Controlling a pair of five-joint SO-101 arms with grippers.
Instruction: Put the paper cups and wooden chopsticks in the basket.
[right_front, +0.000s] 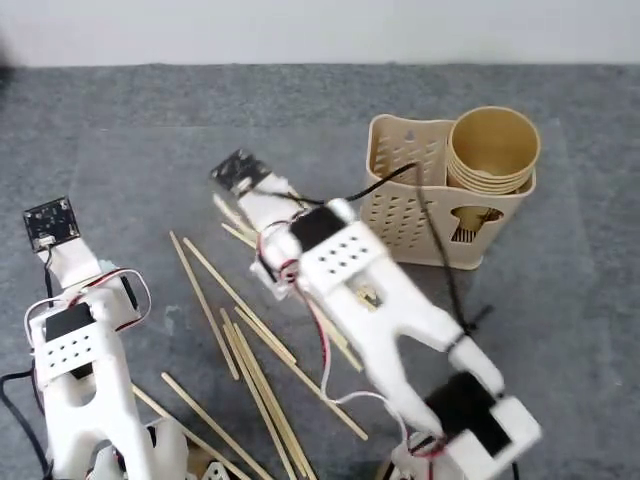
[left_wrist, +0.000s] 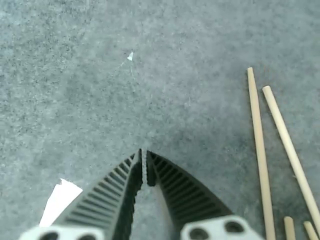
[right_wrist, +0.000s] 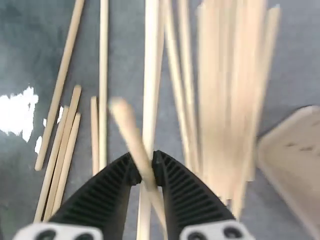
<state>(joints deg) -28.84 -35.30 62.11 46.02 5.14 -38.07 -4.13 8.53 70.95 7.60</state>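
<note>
Looking over the tabletop (right_front: 150, 120), I see the basket (right_front: 400, 200) with the cups (right_front: 492, 150) stacked in one compartment. Chopsticks (right_front: 250, 350) lie scattered beside the basket, on the arms' side. My right gripper (right_wrist: 142, 170), near the basket, pinches one stick (right_wrist: 131, 137). The left gripper (left_wrist: 142, 167), well apart from the basket, is nearly closed on nothing. I judge the sticks light, stiff and prone to roll, so mid-length grips suit best.

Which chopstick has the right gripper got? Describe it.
Find the beige basket holding paper cups; the right gripper hangs near it over loose chopsticks. Its chopstick is the one clamped between the black jaws, slanting across those flat on the mat.
</note>
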